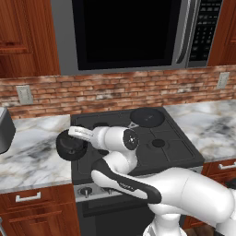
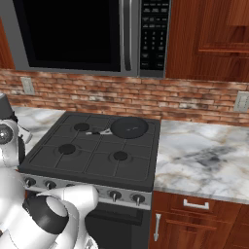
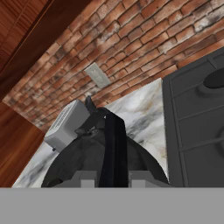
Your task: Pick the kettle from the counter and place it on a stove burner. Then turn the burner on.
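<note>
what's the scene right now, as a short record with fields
kettle: black, at the counter's right edge by the stove, under the hand
gripper: fingers either side of the kettle's arched handle; whether it has closed is hard to tell
counter: white marble, left of the cooktop
front-left burner: bare, nothing on it
pan: flat black, on the back-right burner
knobs: row along the stove front
grey appliance: on the counter beyond the kettle
task stage: kettle not yet on the burner
</note>
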